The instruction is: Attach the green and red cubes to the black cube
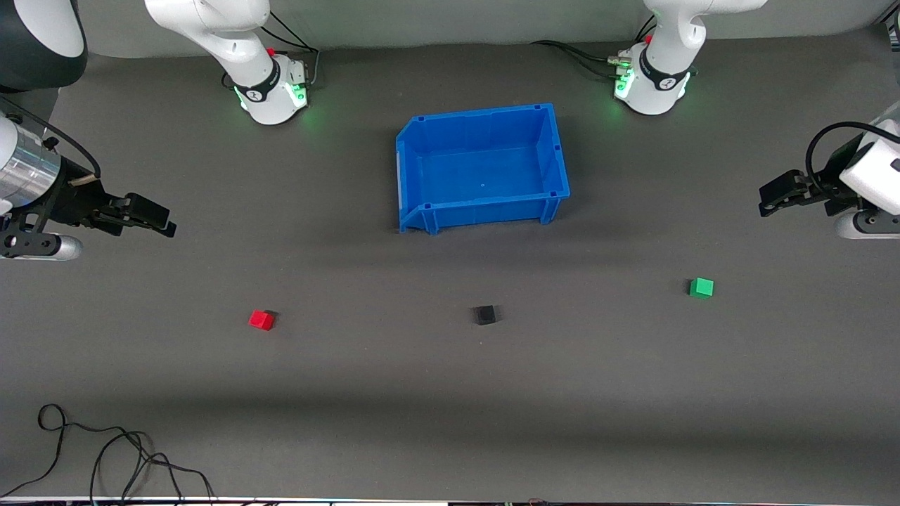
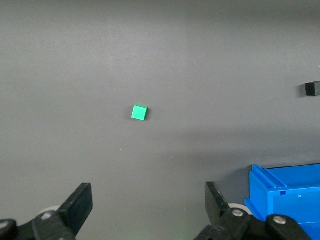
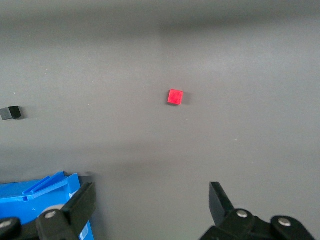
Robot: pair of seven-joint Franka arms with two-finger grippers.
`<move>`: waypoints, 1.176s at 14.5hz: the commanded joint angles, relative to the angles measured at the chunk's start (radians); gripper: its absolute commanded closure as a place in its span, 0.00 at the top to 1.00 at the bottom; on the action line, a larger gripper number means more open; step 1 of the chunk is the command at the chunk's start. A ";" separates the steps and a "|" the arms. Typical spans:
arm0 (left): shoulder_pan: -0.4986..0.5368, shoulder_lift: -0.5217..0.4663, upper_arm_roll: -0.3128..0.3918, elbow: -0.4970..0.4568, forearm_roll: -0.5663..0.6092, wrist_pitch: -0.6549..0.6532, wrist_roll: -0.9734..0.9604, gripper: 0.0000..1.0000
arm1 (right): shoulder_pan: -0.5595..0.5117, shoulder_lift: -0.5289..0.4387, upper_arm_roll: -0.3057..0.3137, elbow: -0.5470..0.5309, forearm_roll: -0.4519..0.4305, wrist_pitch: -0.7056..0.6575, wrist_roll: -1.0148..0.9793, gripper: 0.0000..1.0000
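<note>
The black cube (image 1: pixel 484 315) sits on the grey mat, nearer to the front camera than the blue bin. The red cube (image 1: pixel 261 320) lies toward the right arm's end; it also shows in the right wrist view (image 3: pixel 175 97). The green cube (image 1: pixel 701 287) lies toward the left arm's end and shows in the left wrist view (image 2: pixel 139 112). The black cube shows at the edge of both wrist views (image 2: pixel 311 89) (image 3: pixel 10 112). My left gripper (image 1: pixel 772 198) (image 2: pixel 148 202) is open and empty, above the mat at its end. My right gripper (image 1: pixel 151 218) (image 3: pixel 152 200) is open and empty, above the mat at its end.
An empty blue bin (image 1: pixel 415 176) stands mid-table, farther from the front camera than the cubes; its corner shows in both wrist views (image 2: pixel 285 187) (image 3: pixel 35 192). Loose black cables (image 1: pixel 105 450) lie at the mat's near edge, at the right arm's end.
</note>
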 commanded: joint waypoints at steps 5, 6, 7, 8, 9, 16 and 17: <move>-0.001 0.008 -0.003 0.021 0.015 -0.018 0.011 1.00 | -0.001 -0.004 0.003 -0.002 0.007 0.007 -0.018 1.00; -0.001 0.008 -0.003 0.021 0.015 -0.018 0.011 1.00 | -0.001 -0.004 0.003 -0.002 0.007 0.007 -0.018 1.00; -0.001 0.008 -0.005 0.025 0.015 -0.019 0.011 1.00 | -0.001 -0.004 0.003 -0.002 0.007 0.007 -0.018 1.00; -0.001 0.008 -0.003 0.025 0.015 -0.018 0.011 1.00 | -0.001 -0.004 0.003 -0.002 0.007 0.006 -0.015 1.00; -0.001 0.008 -0.003 0.025 0.015 -0.018 0.011 1.00 | -0.001 -0.004 0.001 -0.002 0.007 0.006 -0.011 1.00; 0.026 0.008 0.005 0.025 -0.001 -0.039 -0.143 1.00 | -0.011 0.051 -0.026 -0.015 -0.007 0.024 -0.009 1.00; 0.029 0.010 0.005 0.022 -0.003 -0.039 -0.222 1.00 | -0.011 0.072 -0.031 -0.015 -0.009 0.050 -0.009 1.00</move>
